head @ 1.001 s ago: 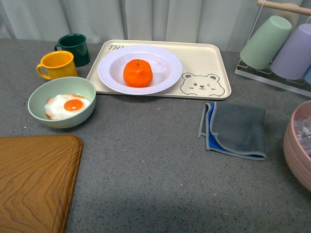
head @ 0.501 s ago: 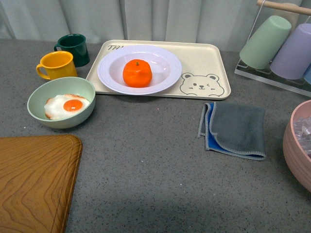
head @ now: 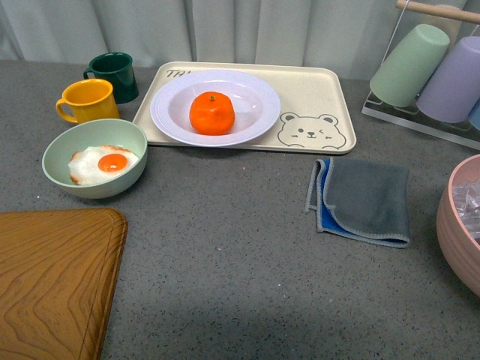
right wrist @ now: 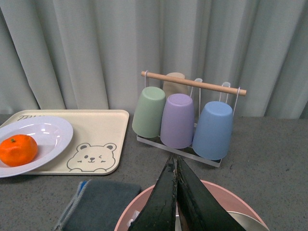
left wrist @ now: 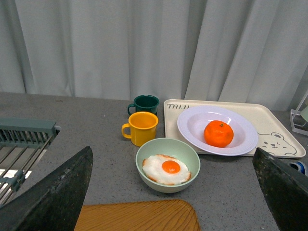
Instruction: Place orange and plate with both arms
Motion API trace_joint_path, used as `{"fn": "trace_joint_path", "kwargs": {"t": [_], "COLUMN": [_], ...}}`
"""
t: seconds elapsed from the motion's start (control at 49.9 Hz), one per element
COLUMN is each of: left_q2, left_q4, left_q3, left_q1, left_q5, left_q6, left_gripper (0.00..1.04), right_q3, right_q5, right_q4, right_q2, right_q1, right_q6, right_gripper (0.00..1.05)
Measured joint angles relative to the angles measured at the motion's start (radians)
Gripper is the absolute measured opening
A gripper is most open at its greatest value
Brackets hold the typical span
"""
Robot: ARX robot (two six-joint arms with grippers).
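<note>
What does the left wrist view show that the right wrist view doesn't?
Left wrist only: the yellow mug, dark green mug, green bowl with the fried egg, wooden board, a grey rack, and the left tool spread open.
Right wrist only: most of the cup rack with hanging cups, the pink bowl, most of the grey cloth, and the right tool shut.
Both: the orange sitting in the plate on the bear tray, plus the curtain.
</note>
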Motion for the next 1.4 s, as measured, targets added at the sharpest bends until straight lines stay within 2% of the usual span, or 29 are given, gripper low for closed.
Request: {"fn": "trace_joint_path", "kwargs": {"t": [0.401, 1.342, 1.402], "left_q2": [0.000, 0.000, 0.000], "left_q4": [0.000, 0.000, 0.000], "left_q3": [0.000, 0.000, 0.000], "left_q1": [0.000, 0.000, 0.000], "left_q5": [0.000, 0.000, 0.000], "left_q6": [0.000, 0.000, 0.000], "left_gripper": [0.98, 0.98, 0.98], "right_q3": [-0.019, -0.020, -0.019], "right_q5": [0.000, -0.003, -0.003], "right_q4": [-0.243, -0.601, -0.672], "right_q2": [-0.275, -0.646, -0.702], "right_q1": [0.000, 0.000, 0.000], "right_q6": [0.000, 0.000, 0.000], "right_gripper": [0.01, 0.01, 0.01]}}
